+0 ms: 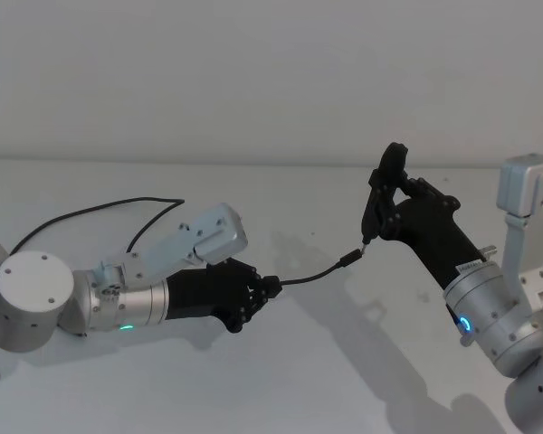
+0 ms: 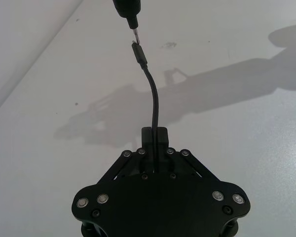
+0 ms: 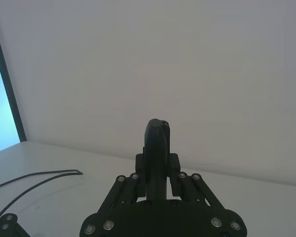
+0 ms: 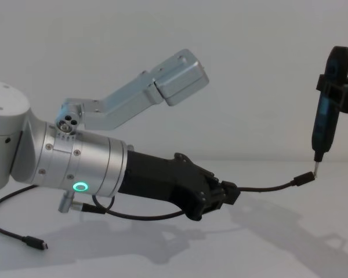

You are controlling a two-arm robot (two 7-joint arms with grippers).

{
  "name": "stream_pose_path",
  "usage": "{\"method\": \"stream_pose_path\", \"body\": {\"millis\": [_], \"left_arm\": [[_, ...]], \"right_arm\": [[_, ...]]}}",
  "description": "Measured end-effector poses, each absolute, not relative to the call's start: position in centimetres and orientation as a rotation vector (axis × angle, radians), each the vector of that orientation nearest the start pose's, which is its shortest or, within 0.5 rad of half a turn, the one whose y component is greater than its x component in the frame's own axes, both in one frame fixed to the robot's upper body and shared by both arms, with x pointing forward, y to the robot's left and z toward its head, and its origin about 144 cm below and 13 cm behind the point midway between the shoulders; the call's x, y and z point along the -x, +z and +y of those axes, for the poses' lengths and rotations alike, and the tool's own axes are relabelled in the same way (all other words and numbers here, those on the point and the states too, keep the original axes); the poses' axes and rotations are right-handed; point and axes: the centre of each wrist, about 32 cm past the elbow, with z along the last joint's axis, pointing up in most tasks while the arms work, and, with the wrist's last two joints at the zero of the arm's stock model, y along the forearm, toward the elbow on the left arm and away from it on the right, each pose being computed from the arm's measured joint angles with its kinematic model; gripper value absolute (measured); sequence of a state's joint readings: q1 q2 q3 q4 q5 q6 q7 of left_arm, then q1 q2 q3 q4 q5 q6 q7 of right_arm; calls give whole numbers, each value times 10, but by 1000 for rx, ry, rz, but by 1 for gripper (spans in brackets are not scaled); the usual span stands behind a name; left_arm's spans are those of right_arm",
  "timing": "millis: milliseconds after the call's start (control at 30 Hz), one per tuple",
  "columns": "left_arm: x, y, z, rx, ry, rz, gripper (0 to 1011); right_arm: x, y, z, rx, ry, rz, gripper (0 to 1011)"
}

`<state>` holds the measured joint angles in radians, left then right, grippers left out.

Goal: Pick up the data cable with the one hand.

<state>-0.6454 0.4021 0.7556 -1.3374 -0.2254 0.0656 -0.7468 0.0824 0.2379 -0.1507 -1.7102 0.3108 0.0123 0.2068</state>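
Your left end effector (image 1: 270, 287) is closed on the data cable (image 1: 312, 274), gripping it a short way behind the plug (image 4: 304, 178); the free end arches clear of the bench (image 1: 281, 380), its tip just at the pin of the slim tool (image 4: 327, 107) clamped in the right end effector (image 3: 157, 170). The pickup reads as done; the cord's tail trails behind the left arm.
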Motion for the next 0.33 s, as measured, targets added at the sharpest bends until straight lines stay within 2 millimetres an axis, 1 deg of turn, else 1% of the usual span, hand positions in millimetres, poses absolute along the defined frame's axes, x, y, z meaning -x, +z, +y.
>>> {"method": "stream_pose_path", "body": {"millis": [333], "left_arm": [[-574, 1238, 173, -375, 294, -285, 54]], "right_arm": [[-475, 1209, -239, -169, -1174, -85, 275]]}}
